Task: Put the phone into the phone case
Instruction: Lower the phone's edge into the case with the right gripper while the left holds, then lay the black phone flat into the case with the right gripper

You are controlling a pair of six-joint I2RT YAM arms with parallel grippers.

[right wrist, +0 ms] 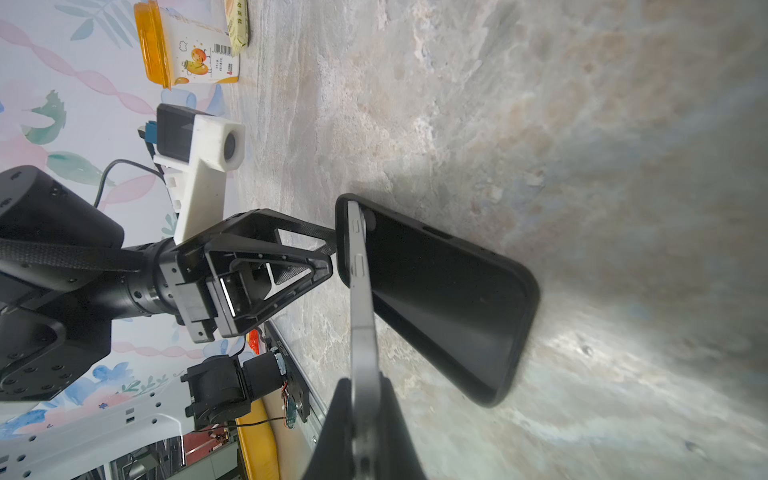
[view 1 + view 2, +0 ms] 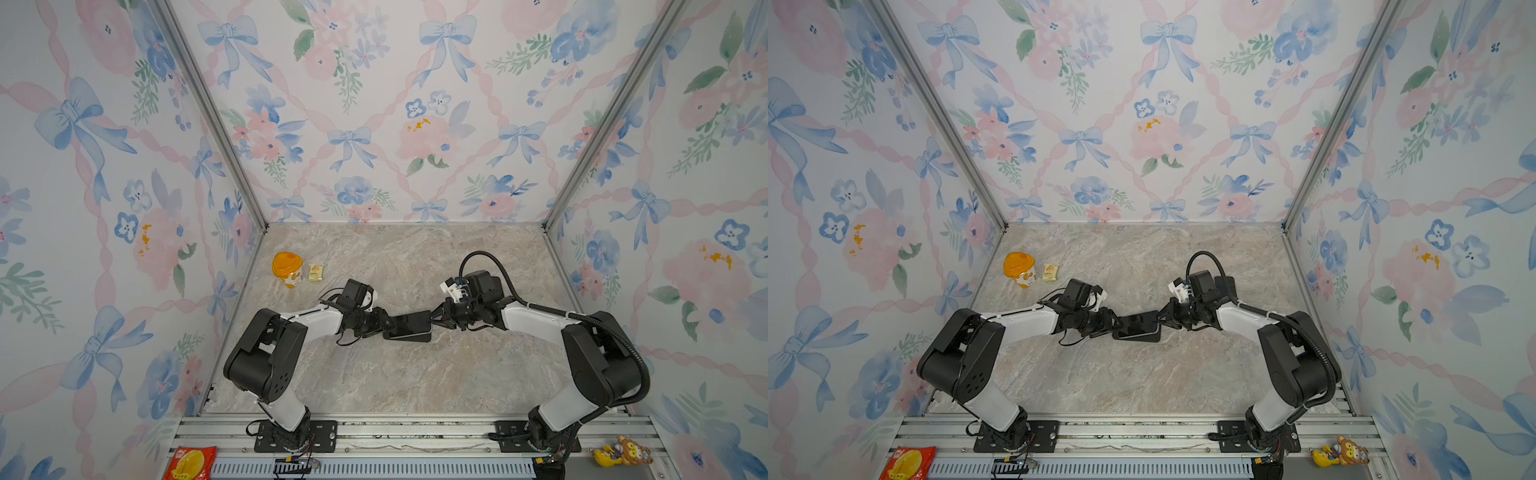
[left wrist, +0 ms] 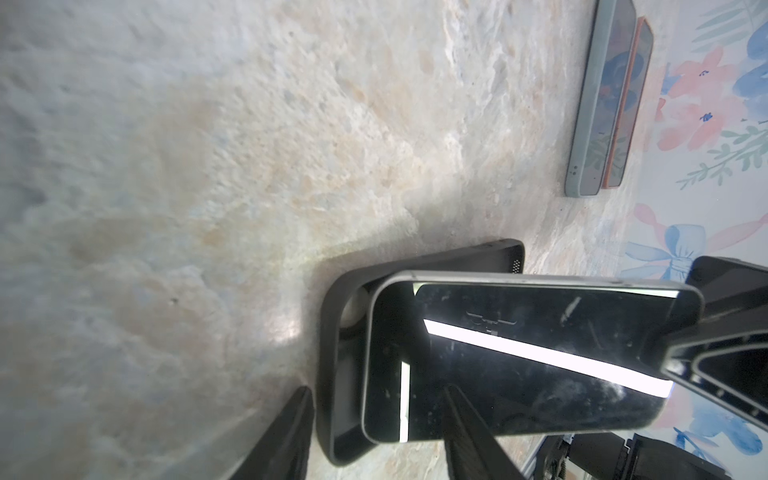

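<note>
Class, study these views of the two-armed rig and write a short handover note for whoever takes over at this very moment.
Grip: the right end effector is shut on the raised end of the phone.
The left end effector has its jaws partly apart at the far end of the phone case, touching it; whether it grips is unclear.
Things: the case lies open side up on the table. The phone tilts above it, its far end apparently tucked inside the case.
Done: one end is started.
Left: lower the held end, press the phone in flat, release.
</note>
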